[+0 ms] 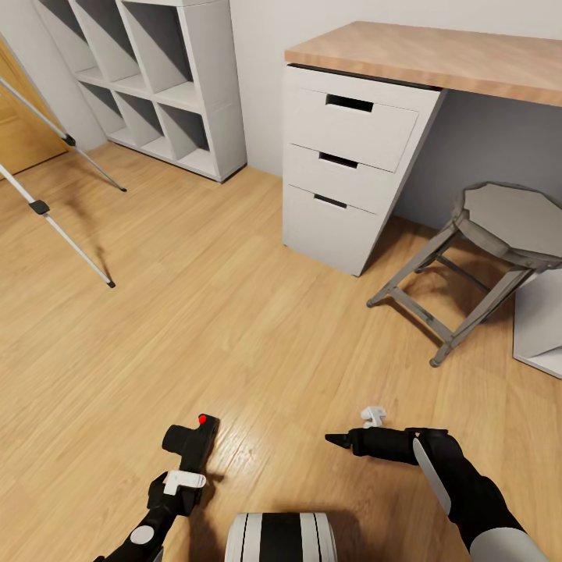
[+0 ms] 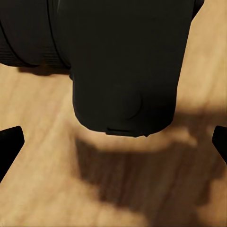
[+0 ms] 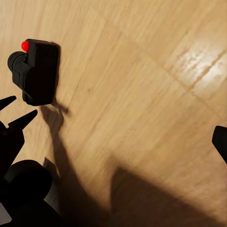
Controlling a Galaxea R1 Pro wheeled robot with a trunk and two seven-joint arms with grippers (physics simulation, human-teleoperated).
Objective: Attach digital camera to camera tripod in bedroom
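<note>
Pick-up step in hand, nothing attached yet. Camera (image 1: 190, 443) down on the floor (image 1: 234, 328), close in front of the base, red dot toward the shelves (image 1: 164, 86). Tripod (image 1: 61, 232) well apart, off to the far left, showing two thin legs with black feet; head out of frame.

Left gripper (image 2: 113, 144) spread wide, fingertips (image 2: 10, 144) at either edge of the left wrist view, with the camera body just ahead of them and centred on the gap. Not yet between the fingers, by the look of it: from the right wrist view the two pointed tips sit just short of the body, near but apparently not touching.

Next move, as judged: ease the left gripper forward until the fingers flank the body, then close across its flat sides, clear of the stubby lens. Worth keeping the approach low and straight, since a nudge could slide the camera over the smooth planks. After that, lift, turn toward the tripod, and drive over before mounting.

Left arm low and reaching forward, wrist bent down toward the floor. Right arm bent inward at the lower right, forearm level, right gripper (image 1: 342, 441) pointing left above the floor, empty; cannot tell whether spread or pressed together.
</note>
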